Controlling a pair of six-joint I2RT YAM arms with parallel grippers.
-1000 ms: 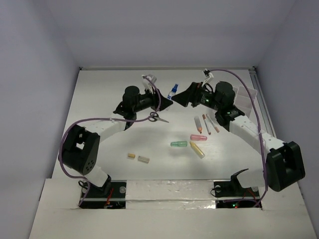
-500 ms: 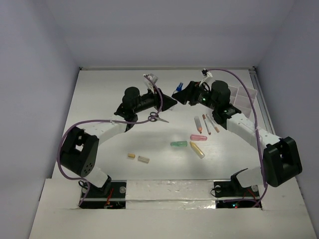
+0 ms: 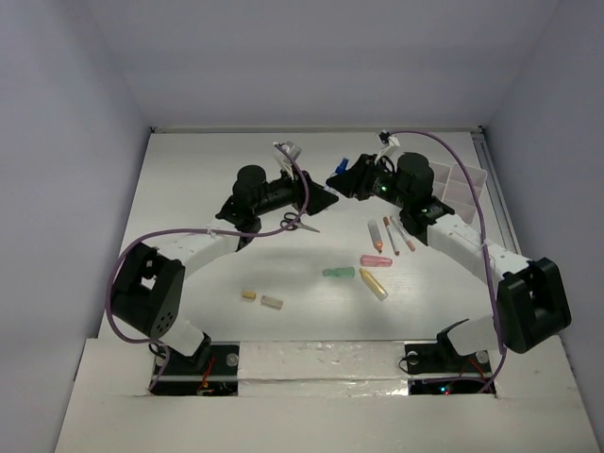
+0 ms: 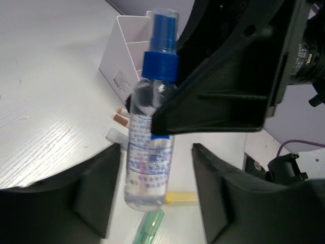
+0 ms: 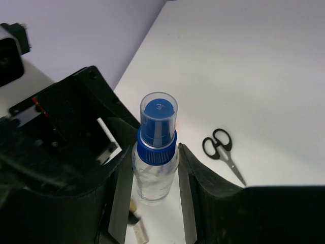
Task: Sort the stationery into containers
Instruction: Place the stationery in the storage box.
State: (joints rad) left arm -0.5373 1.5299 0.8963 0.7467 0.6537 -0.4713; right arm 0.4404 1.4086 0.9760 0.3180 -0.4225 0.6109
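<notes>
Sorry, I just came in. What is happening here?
A clear, blue-capped spray bottle is held up over the far middle of the table. The right hand grips it just under the cap; the left hand stands open around it, not touching. Scissors and markers lie unsorted on the table, the white tray at far right.

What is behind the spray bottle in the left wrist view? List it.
The white tray, two pencil tips and a yellow marker. The bottle and a finger of the right gripper hide the rest of the tray.
</notes>
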